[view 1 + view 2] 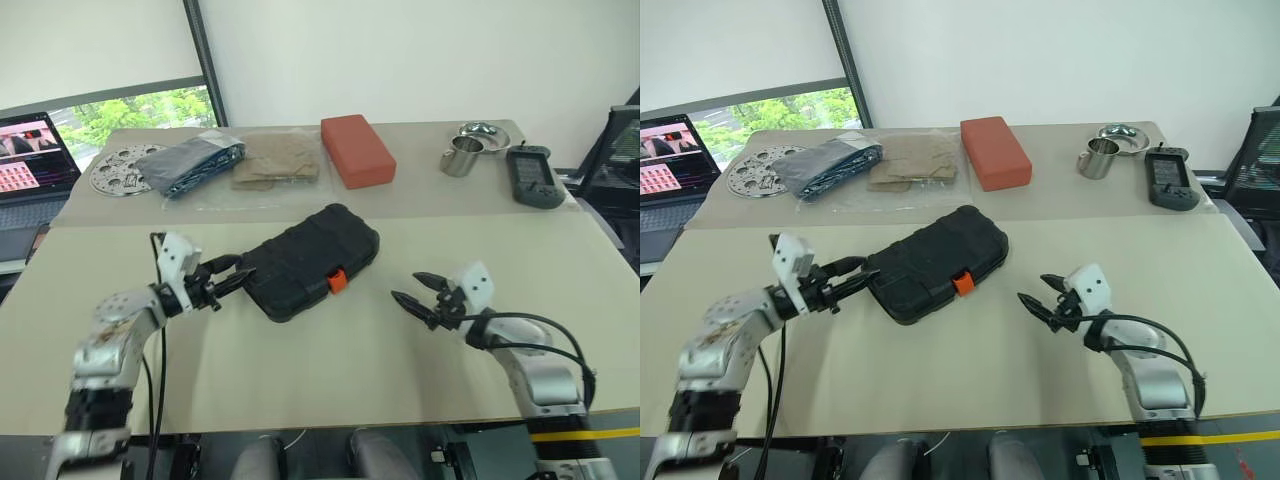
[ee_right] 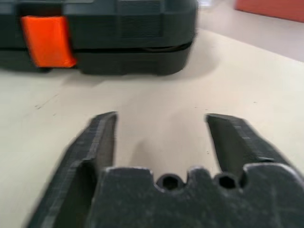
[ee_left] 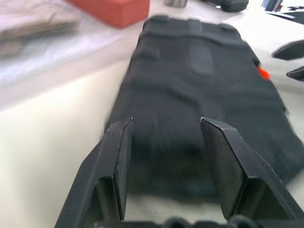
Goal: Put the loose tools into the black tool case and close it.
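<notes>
Black tool case (image 1: 312,260): matt textured plastic, glossy orange latch (image 1: 337,281); table (image 1: 330,370) smooth matt.

This is looking like an office or robot test lab. Two beige tables (image 1: 330,360) are standing pushed together against a plain white wall, a laptop (image 1: 30,165) is glowing at the far left beside a window (image 1: 130,112) showing green trees, and a black office chair (image 1: 615,150) is waiting at the right. Assorted trial props are lying along the far table: a red-orange block (image 1: 356,149), a steel mug (image 1: 459,157), a handheld device (image 1: 531,176).
</notes>
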